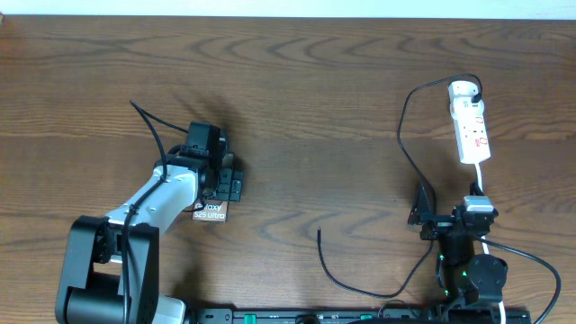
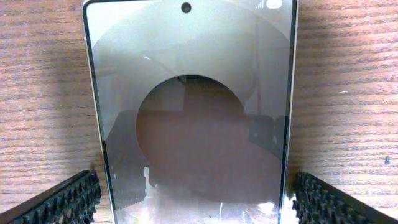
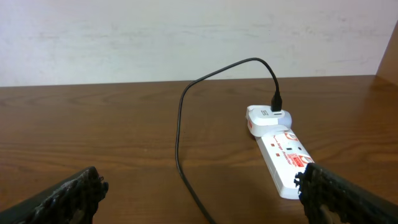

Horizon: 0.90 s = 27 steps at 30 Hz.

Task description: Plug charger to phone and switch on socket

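Observation:
The phone (image 2: 193, 112) lies flat on the table with its glossy screen up and fills the left wrist view. In the overhead view only its lettered end (image 1: 209, 214) shows from under the arm. My left gripper (image 2: 196, 202) is open, one finger on each side of the phone with a small gap at each edge; it also shows from above (image 1: 227, 183). The white socket (image 1: 472, 126) lies at the far right, also in the right wrist view (image 3: 283, 152). The charger cable (image 1: 405, 135) runs from its far end to a free tip (image 1: 319, 232). My right gripper (image 3: 199, 199) is open and empty, near the cable (image 3: 180, 124).
The right arm's base (image 1: 472, 270) stands at the front right, with the socket's white cord (image 1: 481, 180) running toward it. A thick black arm cable (image 1: 148, 121) sticks out behind the left arm. A pale wall (image 3: 186, 37) rises behind the table.

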Each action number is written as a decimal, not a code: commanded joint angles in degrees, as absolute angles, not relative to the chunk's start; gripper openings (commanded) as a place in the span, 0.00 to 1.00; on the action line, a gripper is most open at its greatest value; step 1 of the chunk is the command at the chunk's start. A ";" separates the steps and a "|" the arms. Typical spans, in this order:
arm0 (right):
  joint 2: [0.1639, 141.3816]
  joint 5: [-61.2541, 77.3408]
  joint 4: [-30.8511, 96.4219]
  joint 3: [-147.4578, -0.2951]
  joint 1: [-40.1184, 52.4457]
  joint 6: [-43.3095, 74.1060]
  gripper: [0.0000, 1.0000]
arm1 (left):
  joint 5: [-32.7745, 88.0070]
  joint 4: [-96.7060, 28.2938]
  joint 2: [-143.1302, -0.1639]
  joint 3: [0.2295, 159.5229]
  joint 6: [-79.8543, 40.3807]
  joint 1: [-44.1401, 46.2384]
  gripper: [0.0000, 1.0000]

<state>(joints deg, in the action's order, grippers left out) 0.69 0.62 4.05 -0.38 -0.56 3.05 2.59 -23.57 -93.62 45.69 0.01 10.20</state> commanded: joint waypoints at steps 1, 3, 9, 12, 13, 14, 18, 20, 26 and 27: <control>0.38 0.54 4.34 -0.32 0.10 3.81 0.99 | 1.87 -23.64 -94.37 44.29 0.38 10.22 0.98; 0.38 0.54 4.34 -0.32 0.10 3.81 0.99 | 1.87 -23.64 -94.37 44.29 0.38 10.22 0.98; 0.38 0.54 4.34 -0.32 0.10 3.81 0.99 | 1.89 -23.64 -94.37 44.29 0.38 10.22 0.98; 0.38 0.54 4.34 -0.32 0.10 3.81 0.99 | 1.89 -23.64 -94.37 44.29 0.38 10.22 0.98; 0.38 0.54 4.34 -0.32 0.10 3.81 0.99 | 1.89 -23.64 -94.37 44.29 0.38 10.22 0.97; 0.38 0.54 4.34 -0.32 0.10 3.81 0.99 | 1.87 -23.64 -94.37 44.29 0.38 10.22 0.97; 0.38 0.54 4.34 -0.32 0.10 3.81 0.99 | 1.87 -23.64 -94.37 44.29 0.38 10.22 0.93; 0.38 0.54 4.34 -0.32 0.10 3.81 0.99 | 1.87 -23.62 -94.37 44.29 0.38 10.22 0.91; 0.38 0.54 4.34 -0.32 0.10 3.81 0.99 | 1.89 -23.64 -94.37 44.29 0.38 10.22 0.89; 0.38 0.54 4.34 -0.32 0.10 3.81 0.99 | 1.89 -23.64 -94.37 44.29 0.38 10.22 0.89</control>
